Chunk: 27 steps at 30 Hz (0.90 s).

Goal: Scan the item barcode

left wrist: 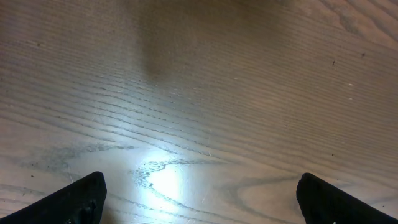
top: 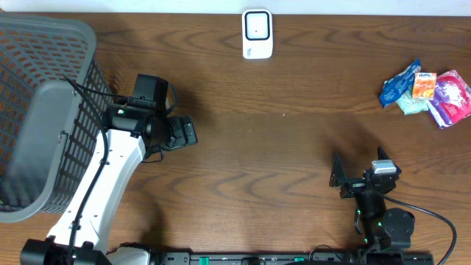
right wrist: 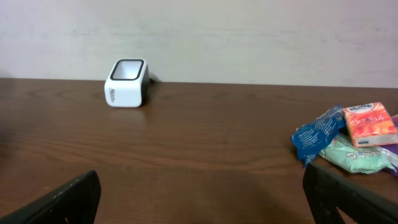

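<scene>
The left gripper is open. Its two black fingers stand wide apart with nothing between them, and it looks down on bare brown wood. From overhead it sits left of the middle of the bench, at the end of a white arm.

The right gripper is also open and empty, its two fingers at the lower corners of its own view. It sits near the front edge on the right side and points level across the bench toward the far edge.

One scanner, a small white box with a dark window, stands at the middle of the far edge, well apart from both grippers.

Four packets lie bunched together at the far right of the bench, beyond the right gripper and not touched by it: one blue packet, one orange packet, one green packet and one purple packet. The orange one rests partly on the green one.

One grey mesh basket fills the left edge, just beside the left arm.
</scene>
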Available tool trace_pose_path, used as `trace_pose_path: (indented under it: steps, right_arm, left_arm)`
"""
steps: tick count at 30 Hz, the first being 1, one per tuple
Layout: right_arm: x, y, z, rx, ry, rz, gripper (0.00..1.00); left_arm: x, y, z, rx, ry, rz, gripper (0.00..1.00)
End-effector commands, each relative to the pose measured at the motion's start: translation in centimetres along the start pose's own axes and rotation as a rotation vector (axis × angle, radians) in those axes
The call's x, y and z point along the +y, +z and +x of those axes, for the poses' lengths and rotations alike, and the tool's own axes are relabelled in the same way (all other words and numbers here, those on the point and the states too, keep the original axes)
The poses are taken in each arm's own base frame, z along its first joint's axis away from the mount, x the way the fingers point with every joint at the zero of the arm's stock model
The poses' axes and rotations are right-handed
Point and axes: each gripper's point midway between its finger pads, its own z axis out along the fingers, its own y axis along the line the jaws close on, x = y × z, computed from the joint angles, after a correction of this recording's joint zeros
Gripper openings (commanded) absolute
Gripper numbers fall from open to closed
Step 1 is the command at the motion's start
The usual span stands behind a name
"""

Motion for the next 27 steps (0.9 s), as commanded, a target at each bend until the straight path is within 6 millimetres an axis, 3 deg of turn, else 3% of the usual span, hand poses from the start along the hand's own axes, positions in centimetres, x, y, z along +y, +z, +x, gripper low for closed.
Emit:
trace_pose_path:
  steps: [1,19,23,27]
  right_arm:
    - [-0.2,0.0,0.0,-0.003,0.015,0.006,0.99]
    - [-0.2,0.0,-0.1,-0.003,0.015,0.006,0.99]
    - [-0.2,0.0,0.0,-0.003,0.015,0.006,0.99]
    - [-0.2,0.0,-0.1,-0.003,0.015,0.006,0.99]
  left_arm:
    - [0.3,0.2,0.2,0.007,0.003,-0.011,0.98]
    - [0.5,-0.1,0.3,0.002,0.003,-0.02,0.98]
    - [1.5,-1.0,0.6,-0.017,0.003,-0.063,0.98]
    - [1.9,-3.0,2.1,-0.02,-0.018,-0.057,0.98]
